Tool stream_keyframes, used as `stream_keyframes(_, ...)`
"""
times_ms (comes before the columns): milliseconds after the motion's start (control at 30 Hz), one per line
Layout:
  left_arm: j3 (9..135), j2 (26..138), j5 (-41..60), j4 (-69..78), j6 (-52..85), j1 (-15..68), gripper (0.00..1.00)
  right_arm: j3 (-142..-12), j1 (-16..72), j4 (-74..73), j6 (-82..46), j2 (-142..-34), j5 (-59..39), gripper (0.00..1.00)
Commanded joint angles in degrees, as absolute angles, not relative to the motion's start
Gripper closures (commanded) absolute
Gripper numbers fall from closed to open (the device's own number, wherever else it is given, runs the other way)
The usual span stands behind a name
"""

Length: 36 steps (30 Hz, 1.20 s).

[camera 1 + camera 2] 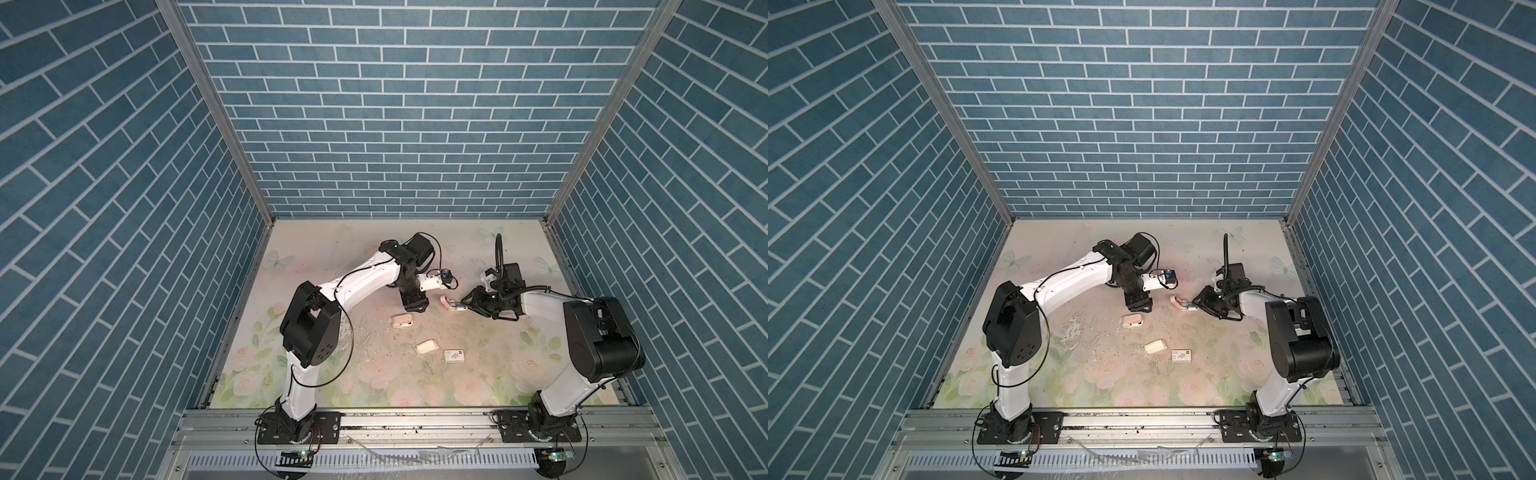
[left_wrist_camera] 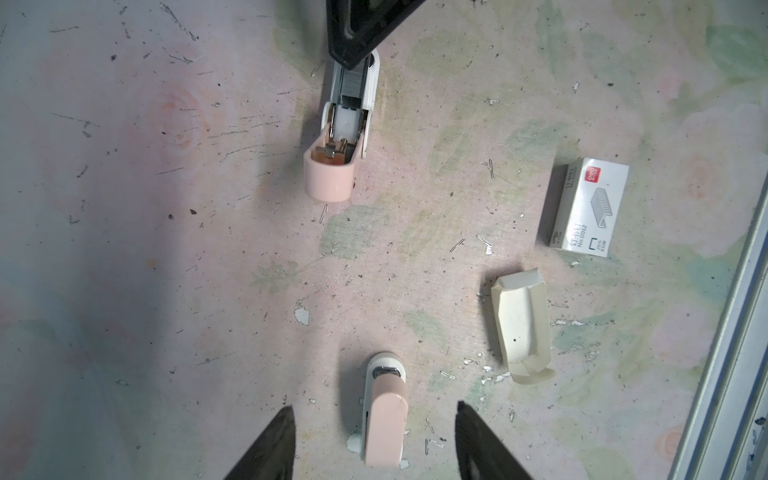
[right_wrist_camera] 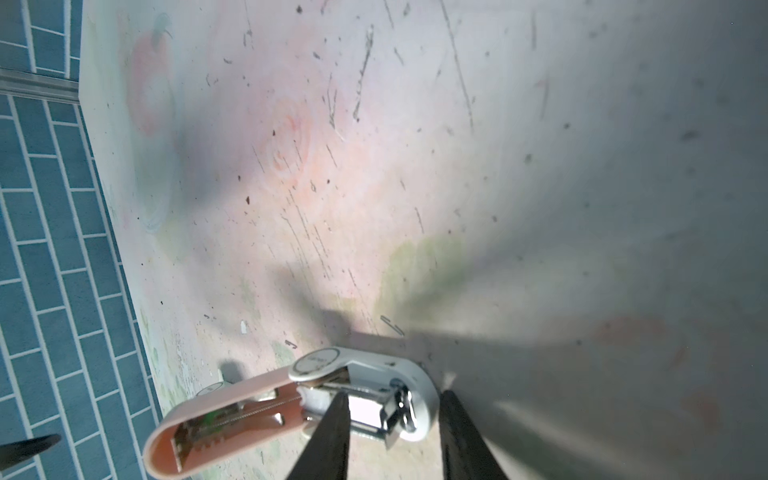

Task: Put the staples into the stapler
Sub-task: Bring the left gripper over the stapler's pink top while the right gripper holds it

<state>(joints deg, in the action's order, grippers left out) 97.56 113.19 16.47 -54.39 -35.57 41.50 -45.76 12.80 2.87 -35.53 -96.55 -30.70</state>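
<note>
Two staplers, one staple box (image 1: 454, 356), one tray (image 1: 427, 347) on the tabletop (image 1: 353, 249).
Left gripper (image 2: 374, 406) released over closed stapler (image 2: 384, 415); right gripper (image 3: 395, 392) straddles open stapler (image 2: 338, 137) holding staples (image 2: 353, 81), grip unclear.

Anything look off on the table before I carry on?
Yes. Loose staples lie scattered across the mat, which is scratched and chipped in places. A cardboard tray lies empty and crumpled, near the white staple box but apart from it.

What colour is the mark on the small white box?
Red. The box shows best in the left wrist view.
</note>
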Motion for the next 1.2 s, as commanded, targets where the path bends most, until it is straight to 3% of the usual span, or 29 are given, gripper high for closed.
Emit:
stream_keyframes(0, 97.0, 113.6, 17.3, -54.3, -36.1, 41.1, 0.37, -47.4, 12.7, 3.5, -32.5, -98.4, -32.5, 0.63)
stream_keyframes(1167, 95.5, 119.1, 16.7, -45.7, -38.0, 41.1, 0.37, -53.1, 19.1, 8.9, -29.0, -102.4, -33.0, 0.67)
